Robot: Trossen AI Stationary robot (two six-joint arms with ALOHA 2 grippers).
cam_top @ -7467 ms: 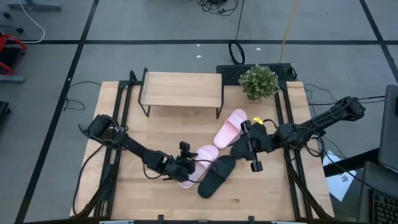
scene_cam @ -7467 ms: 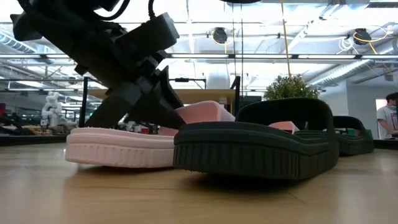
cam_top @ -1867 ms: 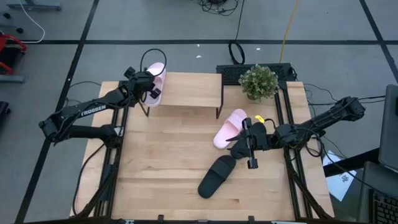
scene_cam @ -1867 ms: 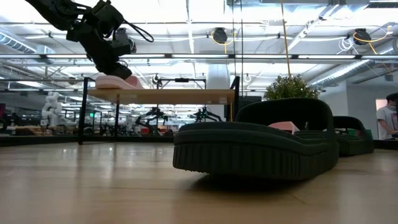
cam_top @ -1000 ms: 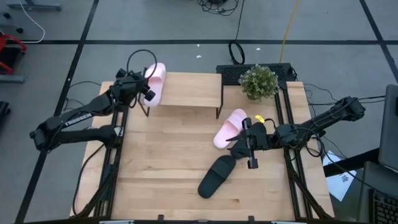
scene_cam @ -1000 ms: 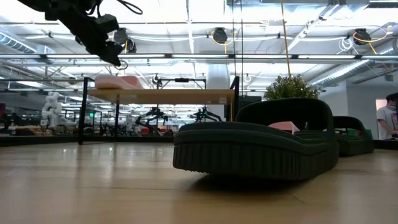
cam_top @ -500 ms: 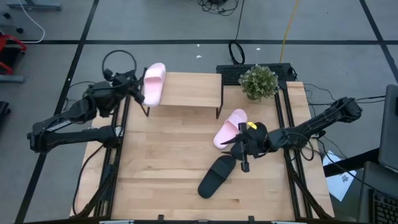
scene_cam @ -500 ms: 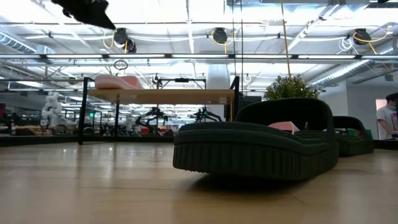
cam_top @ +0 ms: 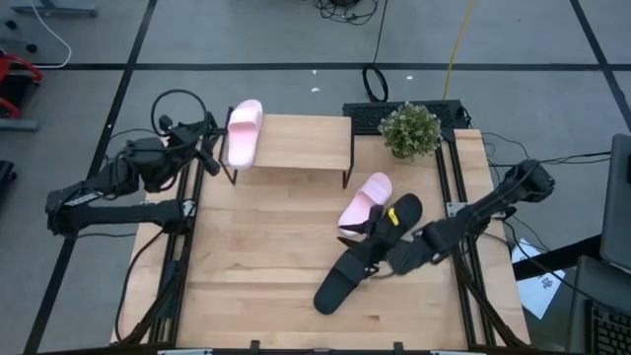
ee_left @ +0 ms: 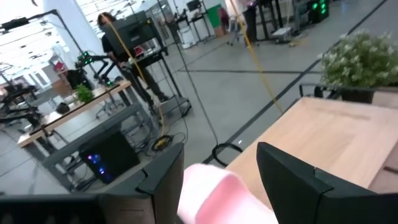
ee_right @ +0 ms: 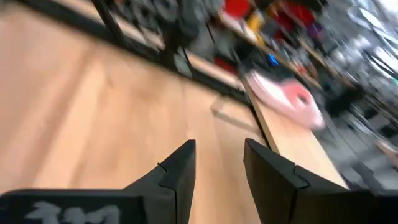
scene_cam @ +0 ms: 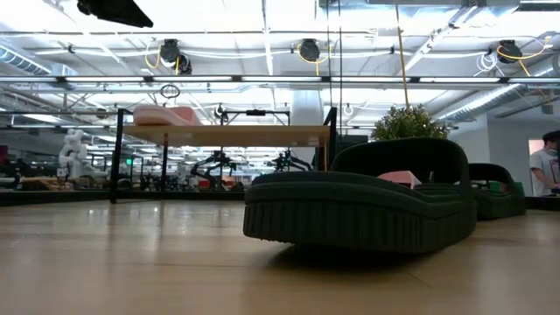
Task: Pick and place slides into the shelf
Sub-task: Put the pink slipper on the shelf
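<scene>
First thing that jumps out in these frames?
A pale pink slide lies on the left end of the shelf, hanging over its edge, with the left tool open just beside it and holding nothing. On the table, the right tool hovers over a black slide, next to a second pink slide and another black slide.

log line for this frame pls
left gripper: open, off shelf's left end | pink slide: on shelf | right gripper: open, empty, over black slide | second pink slide: on table
</scene>
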